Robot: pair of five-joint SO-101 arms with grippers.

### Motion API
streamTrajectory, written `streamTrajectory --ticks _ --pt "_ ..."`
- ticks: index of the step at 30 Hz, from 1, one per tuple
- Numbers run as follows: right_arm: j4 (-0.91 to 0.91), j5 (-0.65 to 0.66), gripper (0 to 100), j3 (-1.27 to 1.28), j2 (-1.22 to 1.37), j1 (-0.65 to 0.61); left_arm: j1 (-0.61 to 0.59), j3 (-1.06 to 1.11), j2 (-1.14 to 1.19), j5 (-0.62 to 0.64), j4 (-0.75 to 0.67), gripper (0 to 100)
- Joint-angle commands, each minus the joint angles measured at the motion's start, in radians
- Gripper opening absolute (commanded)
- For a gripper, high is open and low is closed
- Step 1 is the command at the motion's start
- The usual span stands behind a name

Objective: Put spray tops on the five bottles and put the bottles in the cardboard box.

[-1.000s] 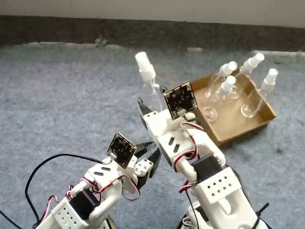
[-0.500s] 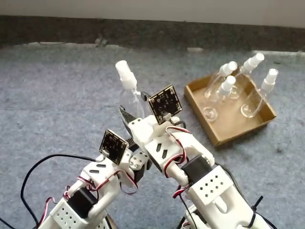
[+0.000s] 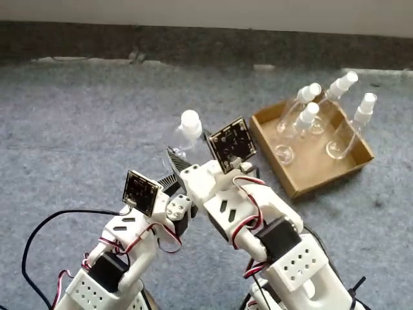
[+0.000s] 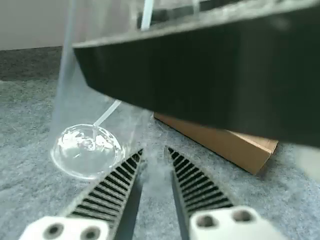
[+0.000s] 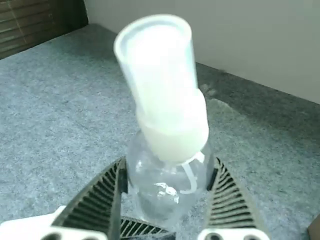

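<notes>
The bench (image 3: 84,123) lies open across the left and upper middle of the high view. Lower centre is crowded: the left hand (image 3: 173,187) sits close under the right hand (image 3: 179,155) and its held bottle (image 3: 188,129). At right, four leaning bottles (image 3: 310,119) crowd the cardboard box (image 3: 329,181).

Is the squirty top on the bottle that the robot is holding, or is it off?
On. The white spray top sits on the neck of the clear bottle, which the right hand grips.

No text, label, number or sign is legible anywhere, whether on the bottles (image 3: 304,120), the cardboard box (image 3: 316,165) or the circuit boards (image 3: 232,143).
</notes>
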Motion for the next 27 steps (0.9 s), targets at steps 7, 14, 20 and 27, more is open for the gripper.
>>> streamTrajectory --ticks 7,14,20,27 --pt "0.077 -0.006 8.2 -0.073 -0.073 0.229 -0.015 0.021 -0.008 0.002 0.046 1" --pt "0.160 0.137 8.2 -0.076 -0.074 0.527 -0.022 0.021 -0.010 0.002 0.058 1" --pt "0.168 0.169 8.2 -0.076 -0.074 0.700 -0.022 0.021 -0.008 0.002 0.058 1" --pt "0.165 0.170 8.4 -0.068 -0.074 0.843 -0.024 0.021 -0.008 0.002 0.060 1"
